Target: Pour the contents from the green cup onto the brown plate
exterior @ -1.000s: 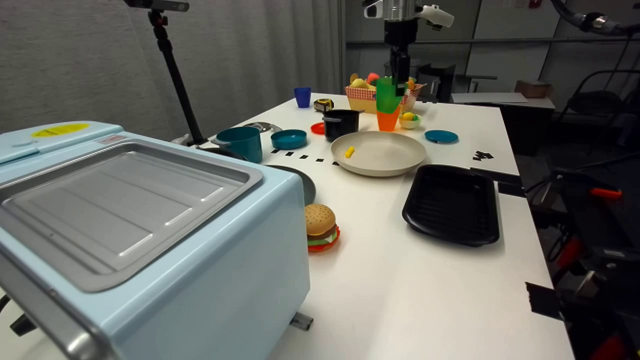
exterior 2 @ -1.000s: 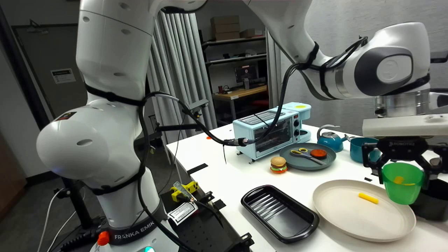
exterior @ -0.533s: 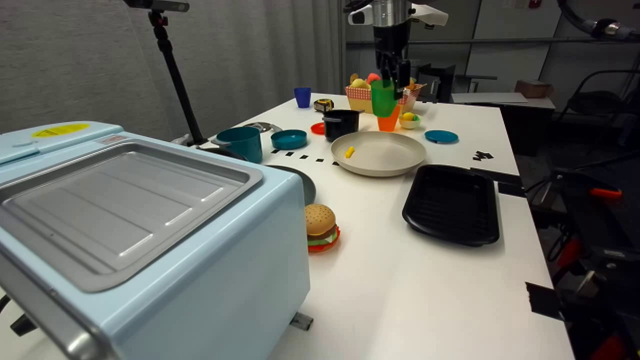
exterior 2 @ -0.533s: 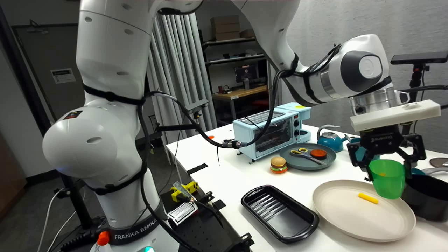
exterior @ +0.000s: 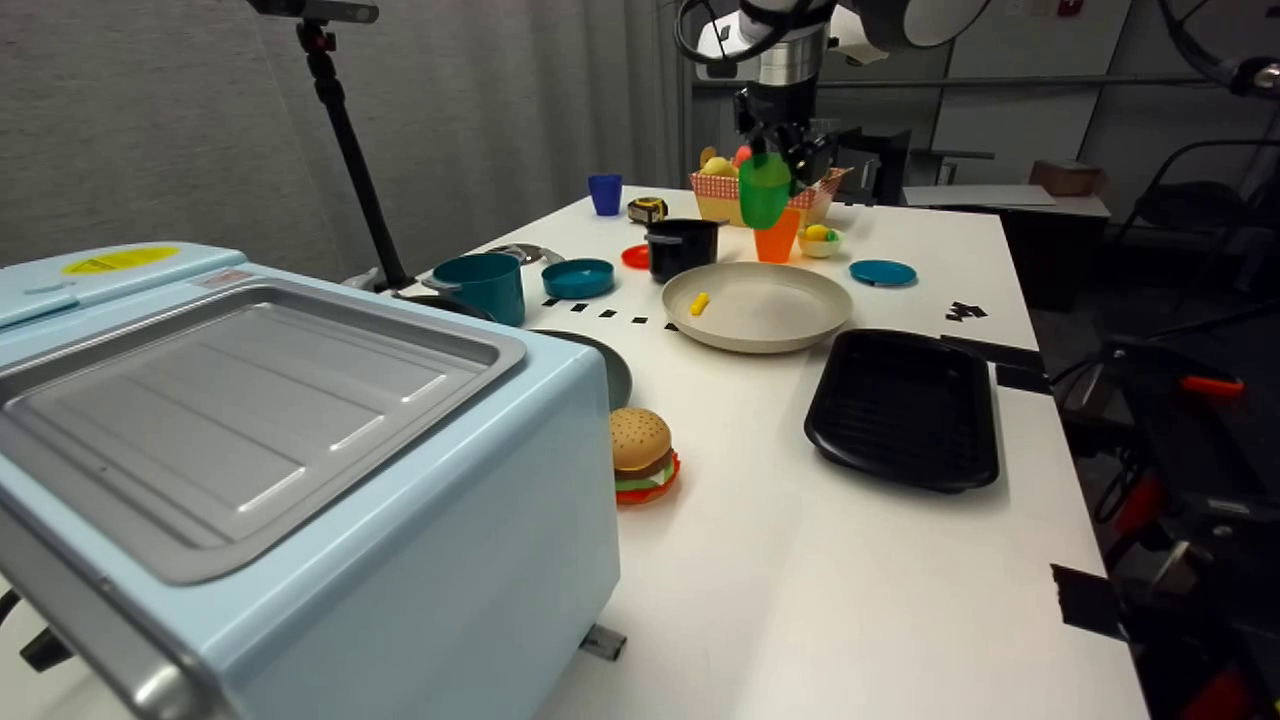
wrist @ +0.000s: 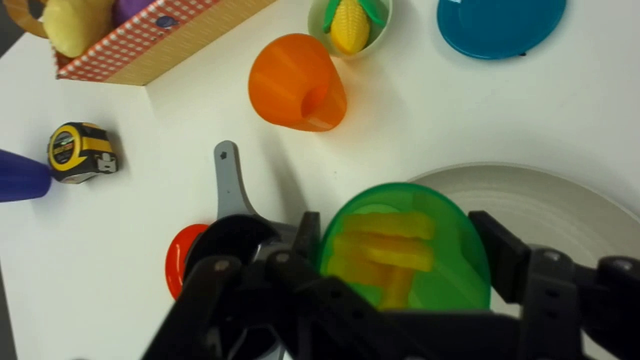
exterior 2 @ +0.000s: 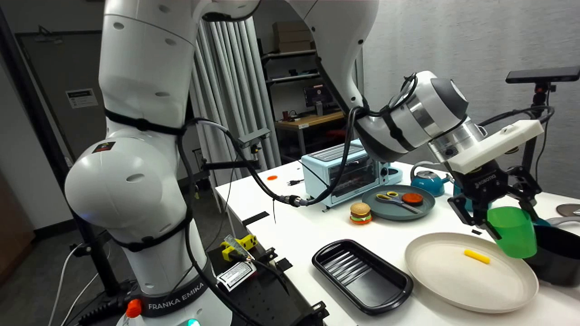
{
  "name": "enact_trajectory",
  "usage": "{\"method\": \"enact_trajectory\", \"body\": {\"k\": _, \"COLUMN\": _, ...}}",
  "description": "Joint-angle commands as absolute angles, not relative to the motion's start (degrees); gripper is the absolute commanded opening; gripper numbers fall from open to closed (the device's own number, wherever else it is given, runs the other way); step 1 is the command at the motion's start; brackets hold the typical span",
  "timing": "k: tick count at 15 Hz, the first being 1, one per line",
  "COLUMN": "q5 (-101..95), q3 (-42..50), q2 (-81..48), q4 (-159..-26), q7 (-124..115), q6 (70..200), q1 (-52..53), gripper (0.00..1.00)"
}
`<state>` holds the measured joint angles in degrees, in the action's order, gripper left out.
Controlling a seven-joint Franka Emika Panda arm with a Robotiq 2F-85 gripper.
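My gripper (exterior 2: 514,222) is shut on the green cup (exterior 2: 515,237), its black fingers on opposite sides of it. The cup is in the air, tilted a little, at the far side of the brown plate (exterior 2: 446,276) beside the black pot. In the wrist view the gripper (wrist: 400,235) holds the cup (wrist: 445,290) with several yellow sticks (wrist: 385,245) inside; the plate (wrist: 530,195) shows partly behind it. The cup (exterior: 764,190) and plate (exterior: 775,310) also show in an exterior view. One yellow stick (exterior 2: 476,256) lies on the plate.
A black pot (exterior 2: 555,260) stands close to the plate. An orange cup (wrist: 295,82), a corn bowl (wrist: 350,30) and a fruit basket (wrist: 150,55) are behind. A black tray (exterior 2: 362,276) lies before the plate. A green-grey plate (exterior 2: 398,213) with scissors is near the oven.
The wrist and gripper have tilted, and the green cup has gone from upright to leaning. The cup has shifted slightly, still above the table. The stick on the plate has not moved.
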<state>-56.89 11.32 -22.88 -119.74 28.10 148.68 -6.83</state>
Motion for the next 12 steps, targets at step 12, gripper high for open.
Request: {"method": "enact_trajectory", "body": {"k": 12, "q5": -119.28, "q3": 10.22, "q2": -20.63, "q4": -122.14, "q7": -10.89, "q6": 135.59, "q1": -2.84, "gripper": 0.50}}
